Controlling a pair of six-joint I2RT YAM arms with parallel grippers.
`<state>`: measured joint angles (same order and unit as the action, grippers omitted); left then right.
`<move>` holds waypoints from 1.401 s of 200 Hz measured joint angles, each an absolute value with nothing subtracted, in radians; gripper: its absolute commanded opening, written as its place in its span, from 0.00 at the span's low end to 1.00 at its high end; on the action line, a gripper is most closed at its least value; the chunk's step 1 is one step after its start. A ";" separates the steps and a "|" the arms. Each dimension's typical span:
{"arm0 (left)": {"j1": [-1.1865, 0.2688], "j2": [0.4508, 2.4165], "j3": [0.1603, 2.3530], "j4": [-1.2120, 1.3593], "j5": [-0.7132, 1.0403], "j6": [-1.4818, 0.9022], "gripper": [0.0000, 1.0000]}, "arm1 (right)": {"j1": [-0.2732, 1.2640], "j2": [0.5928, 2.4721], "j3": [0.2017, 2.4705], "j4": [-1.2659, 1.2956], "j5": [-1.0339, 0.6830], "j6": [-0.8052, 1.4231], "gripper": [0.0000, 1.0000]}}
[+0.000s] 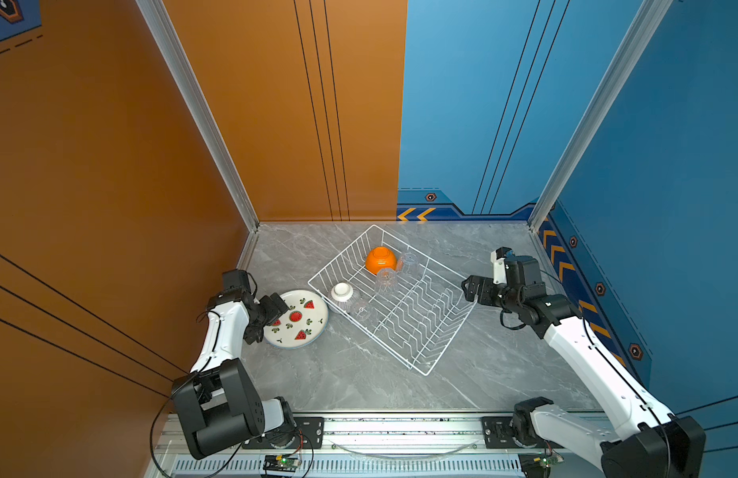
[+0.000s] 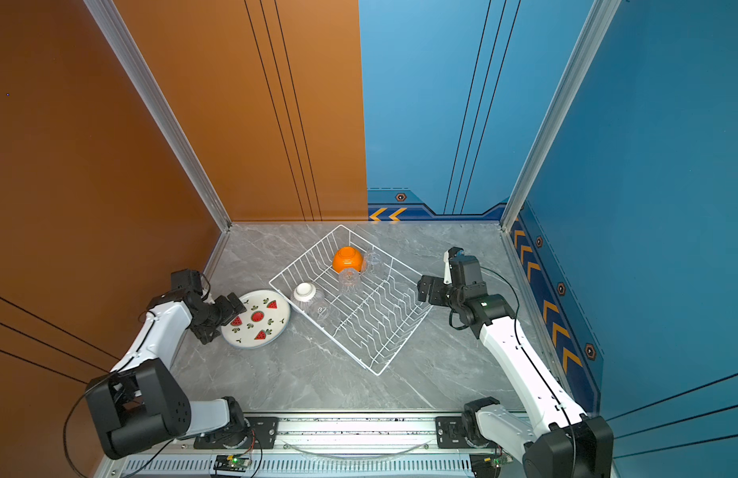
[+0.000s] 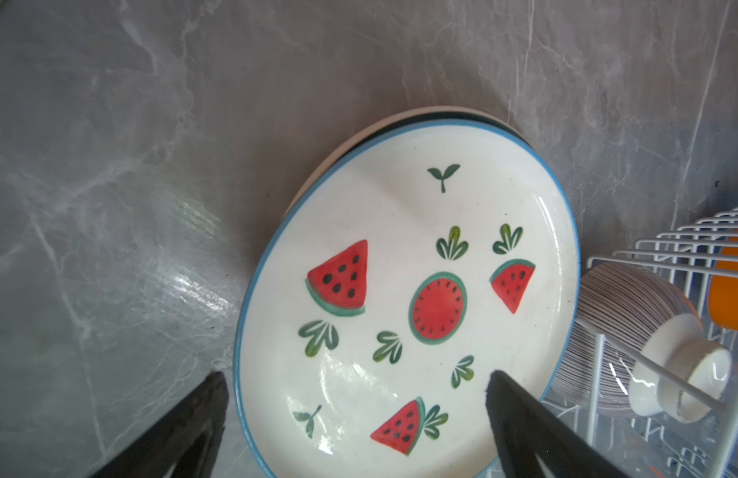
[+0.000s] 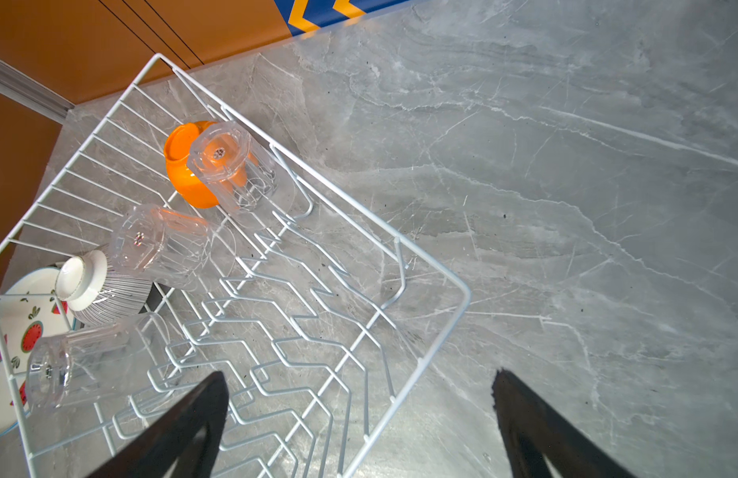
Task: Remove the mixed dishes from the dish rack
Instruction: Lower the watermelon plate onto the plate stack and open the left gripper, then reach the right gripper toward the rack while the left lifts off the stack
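Plates out: the watermelon plate (image 1: 297, 318) lies flat on the marble table (image 1: 359, 380) just left of the dish rack (image 1: 417, 318), stacked on a second plate (image 3: 421, 114) whose dark rim shows beneath it. I count that part done, and the prong rows stand bare. Left inside: the orange bowl (image 1: 380, 260) and the striped bowl (image 1: 342, 293), both foot-up, plus three clear glasses (image 1: 385, 279) (image 1: 408, 263) (image 1: 362, 310). The left gripper (image 3: 354, 376) hangs over the plate's left edge, jaws wide, holding nothing. The right gripper (image 4: 359, 374) sits over the rack's right corner, equally wide and empty. In the way: one glass crowds the orange bowl, possibly touching it, though clear plastic makes that hard to call. Another lies beside the striped bowl, and the rack's flared rim wire crosses that bowl on my left arm's side.
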<state>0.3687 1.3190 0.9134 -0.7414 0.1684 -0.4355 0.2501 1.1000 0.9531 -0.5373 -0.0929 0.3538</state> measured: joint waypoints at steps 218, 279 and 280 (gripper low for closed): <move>0.048 0.913 0.859 -0.518 0.392 -0.451 0.98 | 0.366 1.647 1.330 -0.603 0.036 0.205 0.91; 0.020 0.834 0.831 -0.503 0.413 -0.442 0.98 | 0.371 1.794 1.391 -0.602 0.176 0.210 0.65; 0.020 0.832 0.830 -0.503 0.413 -0.442 0.98 | 0.371 1.796 1.392 -0.602 0.177 0.208 0.64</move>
